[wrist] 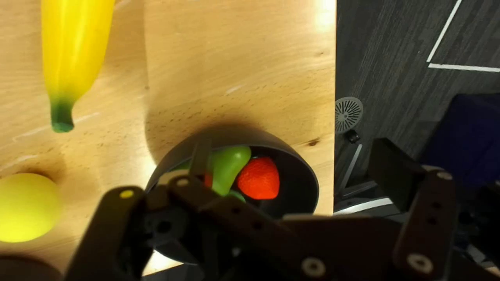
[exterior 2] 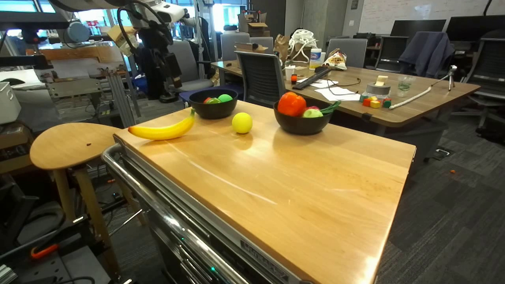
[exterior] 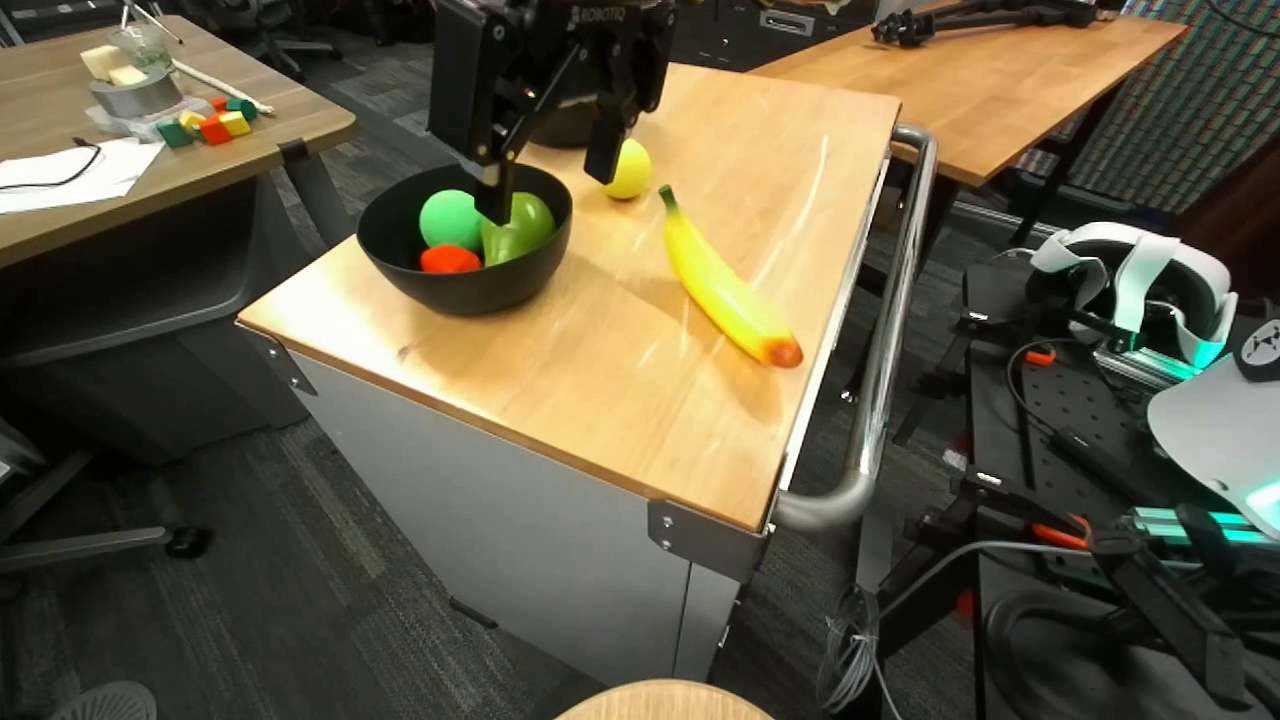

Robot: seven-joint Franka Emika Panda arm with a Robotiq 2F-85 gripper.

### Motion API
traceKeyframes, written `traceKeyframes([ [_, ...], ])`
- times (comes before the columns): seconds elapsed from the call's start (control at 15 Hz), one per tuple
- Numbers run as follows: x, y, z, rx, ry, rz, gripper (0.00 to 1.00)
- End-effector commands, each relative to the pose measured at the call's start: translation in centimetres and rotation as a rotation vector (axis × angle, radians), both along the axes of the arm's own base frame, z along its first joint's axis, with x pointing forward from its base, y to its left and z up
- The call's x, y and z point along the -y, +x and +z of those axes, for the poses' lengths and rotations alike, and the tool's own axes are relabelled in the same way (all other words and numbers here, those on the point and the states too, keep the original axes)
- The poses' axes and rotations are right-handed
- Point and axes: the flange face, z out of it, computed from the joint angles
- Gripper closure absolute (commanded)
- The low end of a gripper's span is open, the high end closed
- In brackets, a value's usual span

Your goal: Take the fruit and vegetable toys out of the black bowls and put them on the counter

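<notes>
My gripper is open and empty, above the near black bowl in an exterior view. In the wrist view one finger of the gripper overlaps that bowl; the other is over the floor. The bowl holds a green ball, a green pear and a red strawberry. Another black bowl holds an orange-red round toy, a pale green toy and green leaves. A yellow banana and a yellow ball lie on the wooden counter.
A metal rail runs along one counter side. A desk with coloured blocks stands beyond the counter. A round wooden stool stands near the banana end. The near bowl is close to the counter edge.
</notes>
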Motion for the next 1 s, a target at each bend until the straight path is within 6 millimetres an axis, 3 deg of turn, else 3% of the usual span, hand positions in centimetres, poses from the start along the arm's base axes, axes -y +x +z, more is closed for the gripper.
traceKeyframes([
  [0.0, -1.7, 0.5, 1.6, -0.061, -0.030, 0.048, 0.00],
  [0.27, -2.6, 3.3, 4.3, -0.040, -0.062, 0.023, 0.00],
  [0.47, -2.2, 6.1, 4.9, 0.061, -0.084, -0.010, 0.00],
  [0.93, 1.0, 11.4, 2.3, 0.077, -0.116, -0.142, 0.02],
])
